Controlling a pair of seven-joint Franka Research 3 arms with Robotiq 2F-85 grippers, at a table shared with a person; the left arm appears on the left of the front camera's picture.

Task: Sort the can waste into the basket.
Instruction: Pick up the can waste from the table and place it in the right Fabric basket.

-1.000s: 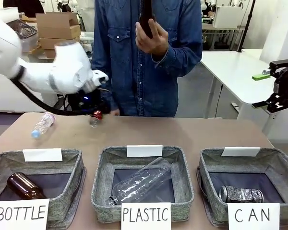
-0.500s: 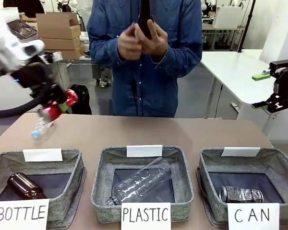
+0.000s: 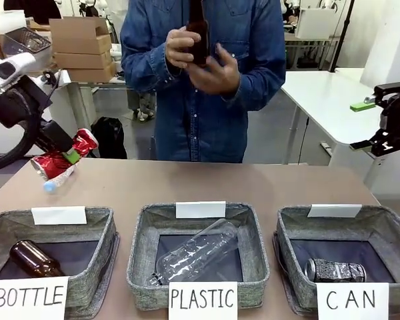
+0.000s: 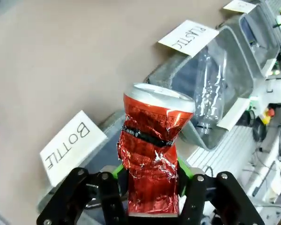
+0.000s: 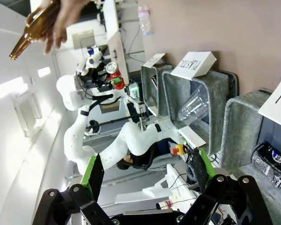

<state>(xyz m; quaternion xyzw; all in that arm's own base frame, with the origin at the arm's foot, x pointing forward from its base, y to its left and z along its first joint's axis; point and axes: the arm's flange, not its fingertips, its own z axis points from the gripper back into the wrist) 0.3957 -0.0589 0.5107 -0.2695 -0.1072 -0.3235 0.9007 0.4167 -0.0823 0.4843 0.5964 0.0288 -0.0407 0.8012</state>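
Hanging in the air above the far left end of the desk [image 3: 207, 183], the red can [image 4: 152, 150] was squeezed around its middle between the green pads [image 4: 186, 169] of the left tool [image 3: 68, 155]. That tool was closed tight on it. In the front view the can lay tilted, with its silver top pointing up and to the right.

The CAN basket [image 3: 287, 240] sat at the other end of the row, on the near right side of the desk. A black can [image 3: 335, 270] lay on its side on the dark floor inside. Between the red can and that basket stood the BOTTLE basket [image 3: 107, 247] and the PLASTIC basket [image 3: 137, 253]. So the red can was well apart from its home, and I think it would have to travel right, across both of them, and a little nearer.

The right tool [image 5: 146, 169] hung high beside the CAN basket, wide open and holding nothing. It was the nearer one, but the left tool had the can.

Under the red can a small clear bottle [image 3: 53, 181] lay on the desk. Across the desk a person held a brown bottle [image 3: 199, 40] in both hands.
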